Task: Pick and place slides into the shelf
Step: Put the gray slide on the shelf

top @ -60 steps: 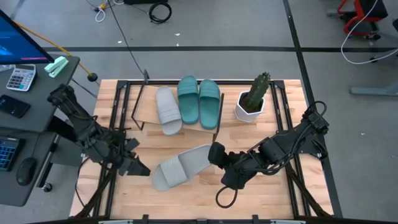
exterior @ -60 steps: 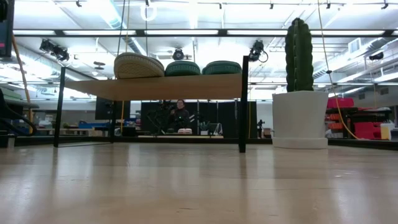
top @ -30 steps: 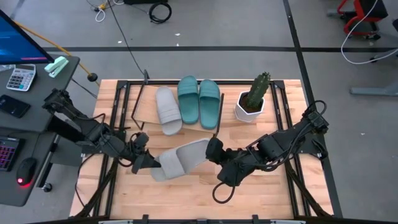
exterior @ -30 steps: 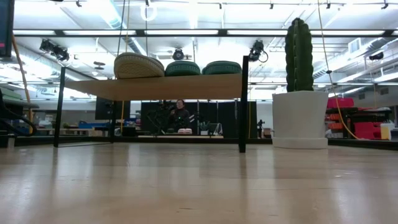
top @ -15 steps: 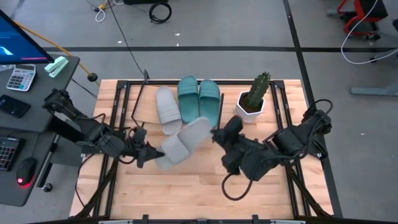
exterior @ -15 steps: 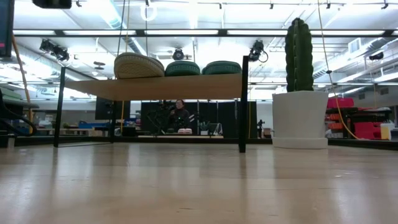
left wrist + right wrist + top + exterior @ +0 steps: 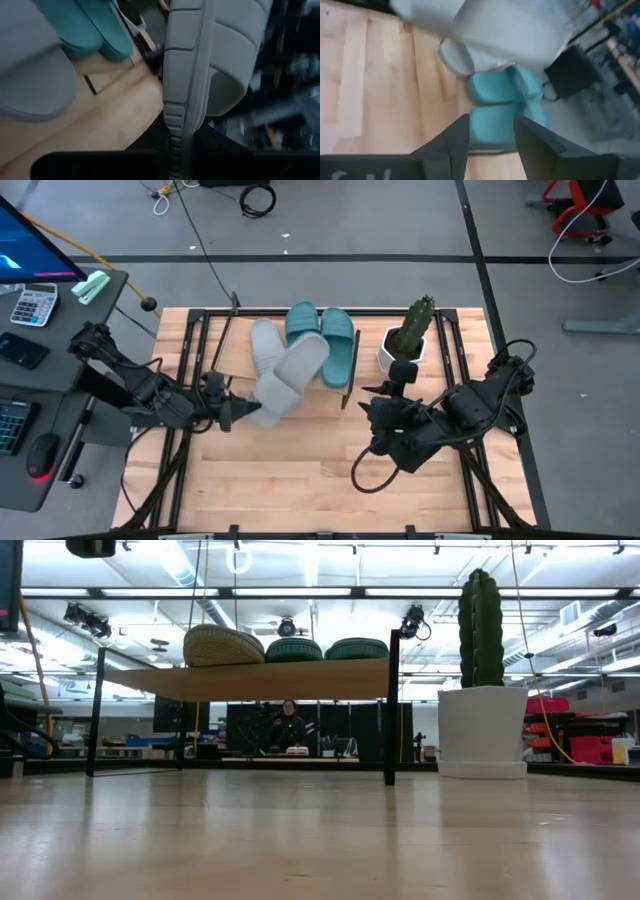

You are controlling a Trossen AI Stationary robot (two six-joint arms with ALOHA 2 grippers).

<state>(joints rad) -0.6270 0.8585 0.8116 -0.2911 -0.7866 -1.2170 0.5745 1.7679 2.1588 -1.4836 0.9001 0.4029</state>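
Shelf [image 7: 240, 360] holds three slides; left gripper [image 7: 240, 413] apparently grips a fourth [image 7: 290, 376]

On the far half of the surface [image 7: 300, 480] stands the shelf [image 7: 235, 365], with three slides [image 7: 338, 345] lying side by side on its top and a potted cactus [image 7: 408, 338] just right of it. My left hand [image 7: 232, 414] is near the shelf's left front, holding a fourth slide [image 7: 290, 376] tilted above the shelf's near edge, overlapping the ones there. My right hand [image 7: 377, 412] is right of the shelf, in front of the cactus.
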